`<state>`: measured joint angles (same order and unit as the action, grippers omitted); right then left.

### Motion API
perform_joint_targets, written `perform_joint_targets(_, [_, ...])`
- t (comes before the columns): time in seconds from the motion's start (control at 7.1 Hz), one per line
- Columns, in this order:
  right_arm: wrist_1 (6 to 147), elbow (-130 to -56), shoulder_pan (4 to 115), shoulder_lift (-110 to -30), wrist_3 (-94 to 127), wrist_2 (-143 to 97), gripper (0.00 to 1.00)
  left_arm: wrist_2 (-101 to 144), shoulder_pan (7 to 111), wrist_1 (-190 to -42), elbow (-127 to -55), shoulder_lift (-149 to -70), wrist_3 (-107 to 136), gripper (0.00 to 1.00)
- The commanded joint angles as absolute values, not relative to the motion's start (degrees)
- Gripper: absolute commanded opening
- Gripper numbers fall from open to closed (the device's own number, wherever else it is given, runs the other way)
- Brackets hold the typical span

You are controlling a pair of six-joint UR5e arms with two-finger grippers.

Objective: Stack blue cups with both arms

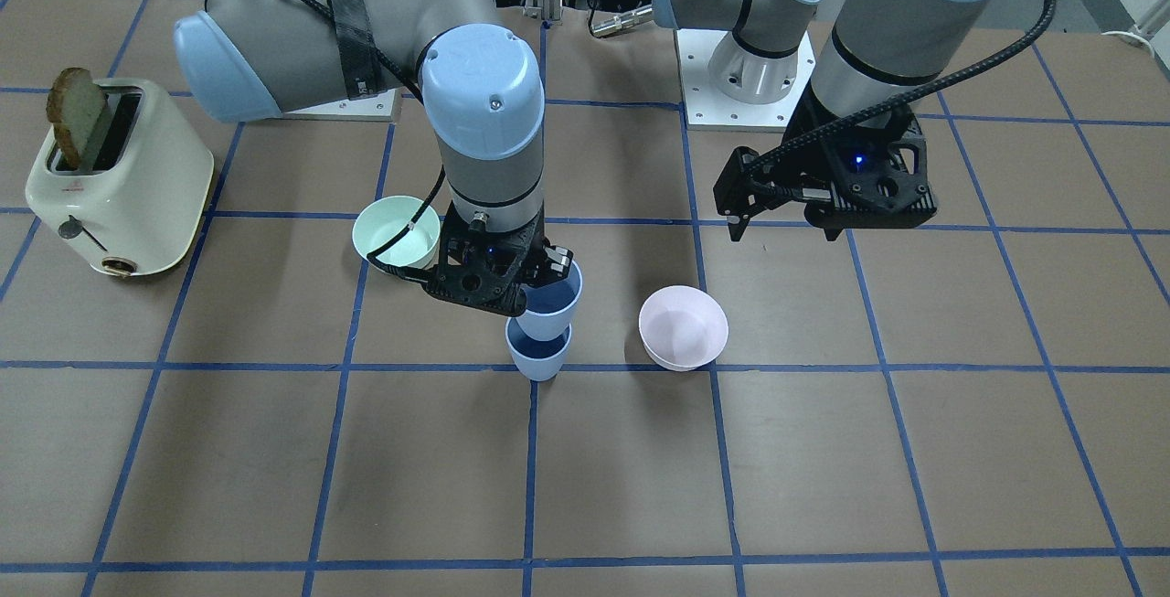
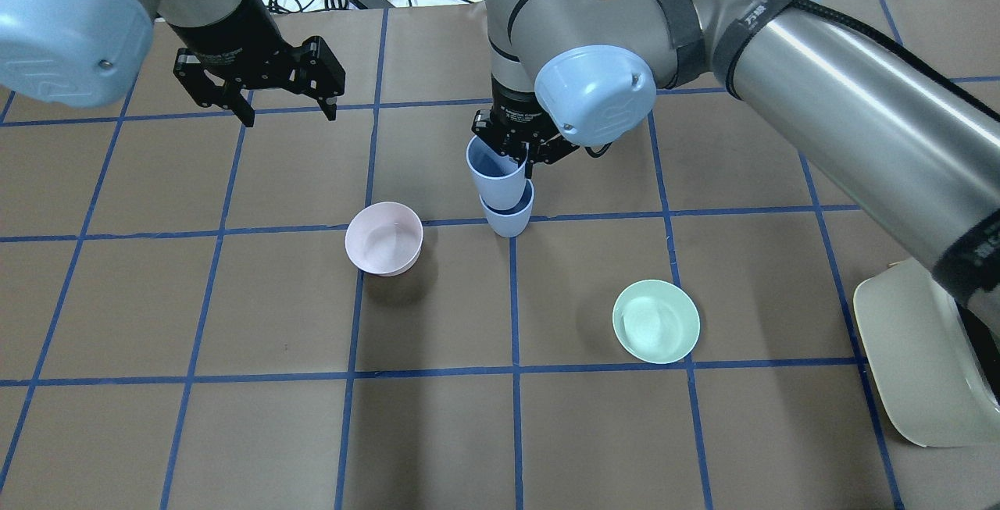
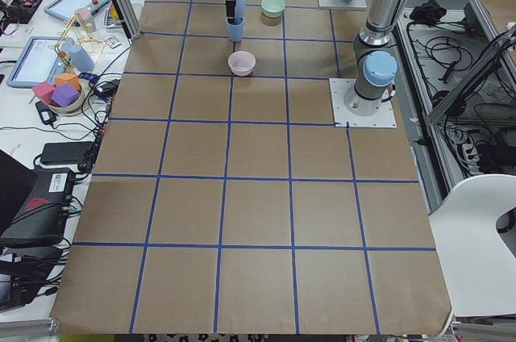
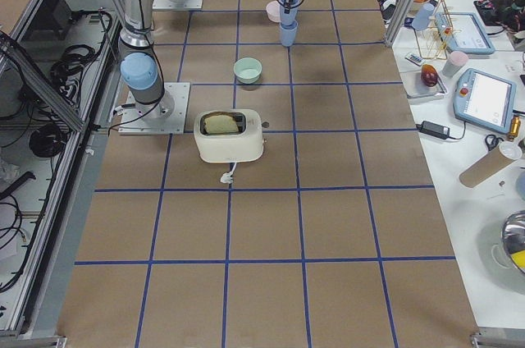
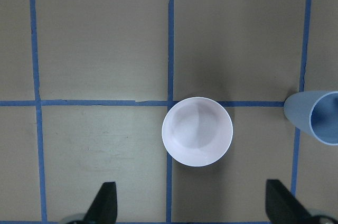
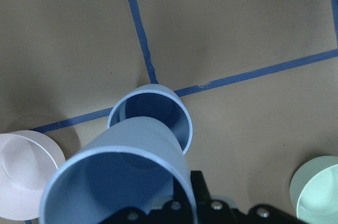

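Note:
My right gripper is shut on the rim of one blue cup, held slightly tilted. Its base is at the mouth of the second blue cup, which stands upright on a tape crossing. I cannot tell whether the two touch. The overhead view shows the right gripper, the held cup and the standing cup. In the right wrist view the held cup overlaps the standing cup. My left gripper hovers open and empty, apart from the cups; it also shows in the front view.
A pale pink bowl stands left of the cups, below my left gripper. A mint-green bowl stands nearer the robot on the right. A cream toaster with a bread slice stands to the right of the mint-green bowl.

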<state>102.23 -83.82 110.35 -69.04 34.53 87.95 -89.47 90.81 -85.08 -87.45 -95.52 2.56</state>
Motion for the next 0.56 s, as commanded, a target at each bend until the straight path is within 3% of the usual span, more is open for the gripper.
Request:
perform_joint_targets(0.0, [103.2, -86.3, 110.4, -68.6, 34.0, 88.0, 0.0, -89.5, 90.8, -85.1, -87.5, -95.7, 2.6, 1.0])
perform_joint_targets(0.14, [103.9, -86.7, 110.4, -68.6, 33.9, 88.0, 0.12, -89.5, 90.8, -85.1, -87.5, -95.7, 2.6, 1.0])
perform_joint_targets(0.28, [104.3, -86.6, 110.2, -68.7, 33.7, 88.0, 0.67, -89.6, 90.9, -85.1, -87.5, -95.5, 2.6, 1.0])
perform_joint_targets(0.42, [105.6, -86.3, 109.8, -68.7, 33.0, 88.0, 0.86, -89.6, 90.8, -85.1, -87.5, -95.5, 2.6, 1.0])
